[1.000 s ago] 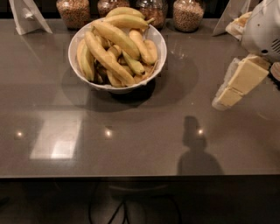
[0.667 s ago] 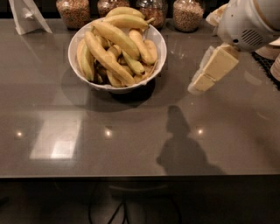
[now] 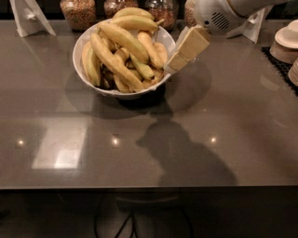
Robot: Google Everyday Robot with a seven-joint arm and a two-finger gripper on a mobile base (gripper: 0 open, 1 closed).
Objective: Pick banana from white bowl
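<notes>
Now | glossy grey table [image 3: 242,135] | claw [image 3: 170,66] by white bowl [image 3: 76,55] rim, grip unclear | jars [image 3: 79,11] behind

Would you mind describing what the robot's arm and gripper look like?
The gripper, at the rim of the bowl, is cream-coloured and blocky, built of flat-faced rectangular segments. Behind it, the arm is a rounded, glossy white housing with a small dark slotted vent. No cables or markings show.
</notes>
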